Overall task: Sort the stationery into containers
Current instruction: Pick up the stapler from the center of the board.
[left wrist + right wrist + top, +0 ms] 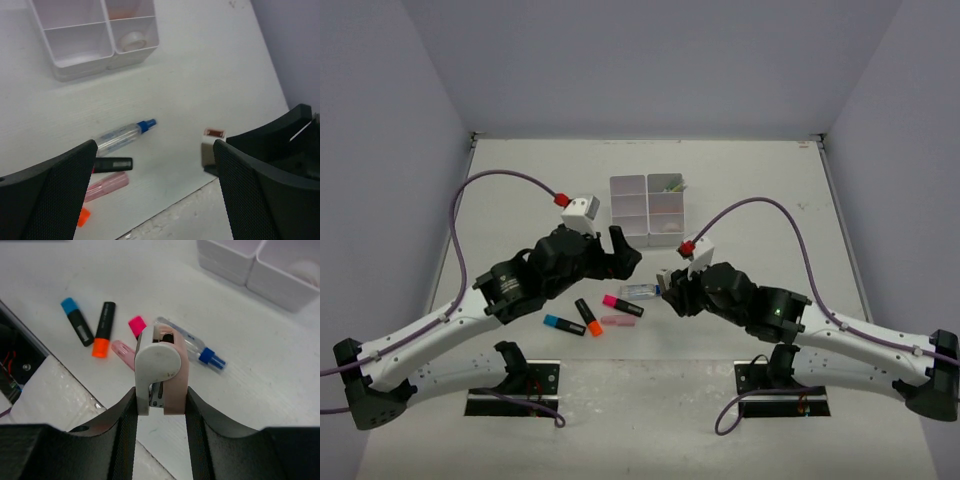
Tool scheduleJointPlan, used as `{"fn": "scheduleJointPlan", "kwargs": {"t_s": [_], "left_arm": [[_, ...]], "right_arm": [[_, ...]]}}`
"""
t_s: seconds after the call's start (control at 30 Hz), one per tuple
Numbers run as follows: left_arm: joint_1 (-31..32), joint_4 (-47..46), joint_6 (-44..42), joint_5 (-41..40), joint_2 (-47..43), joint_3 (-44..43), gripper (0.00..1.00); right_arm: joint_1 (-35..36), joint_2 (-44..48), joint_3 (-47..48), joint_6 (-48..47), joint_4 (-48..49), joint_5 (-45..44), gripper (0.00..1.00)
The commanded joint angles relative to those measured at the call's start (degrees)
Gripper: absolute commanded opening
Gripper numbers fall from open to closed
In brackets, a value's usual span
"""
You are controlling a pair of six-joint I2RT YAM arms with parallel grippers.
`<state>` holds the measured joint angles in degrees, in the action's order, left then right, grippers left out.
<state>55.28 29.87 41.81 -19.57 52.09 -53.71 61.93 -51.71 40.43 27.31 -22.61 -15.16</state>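
Note:
My right gripper (161, 399) is shut on a small pink and white stapler (160, 362) and holds it above the table; it also shows in the top view (668, 285). Below it lie a blue-capped glue pen (197, 349), a pink-ended highlighter (136, 326), an orange-ended highlighter (103, 330), a blue-ended highlighter (76, 321) and a pale pink piece (122, 352). My left gripper (155, 200) is open and empty above the same items, left of the stapler (212, 147). The white organiser tray (629, 208) stands behind; a tape ring (133, 41) lies in a near compartment.
The loose items lie in a cluster (600, 312) between the two arms near the front. The table's front edge (165, 212) runs well to the front of the left gripper. Grey walls enclose the table on three sides.

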Motion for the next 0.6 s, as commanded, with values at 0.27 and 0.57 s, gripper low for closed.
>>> {"fn": "scheduleJointPlan", "kwargs": {"t_s": [0.27, 0.57], "left_arm": [[0.1, -17.22, 4.44, 22.11, 10.29, -3.73, 0.83], [0.1, -18.61, 3.62, 27.21, 10.49, -1.21, 0.62]], "right_arm": [[9.26, 1.01, 4.28, -20.14, 15.49, -3.83, 0.0], [9.27, 1.89, 5.11, -20.36, 13.99, -7.16, 0.0]]}}
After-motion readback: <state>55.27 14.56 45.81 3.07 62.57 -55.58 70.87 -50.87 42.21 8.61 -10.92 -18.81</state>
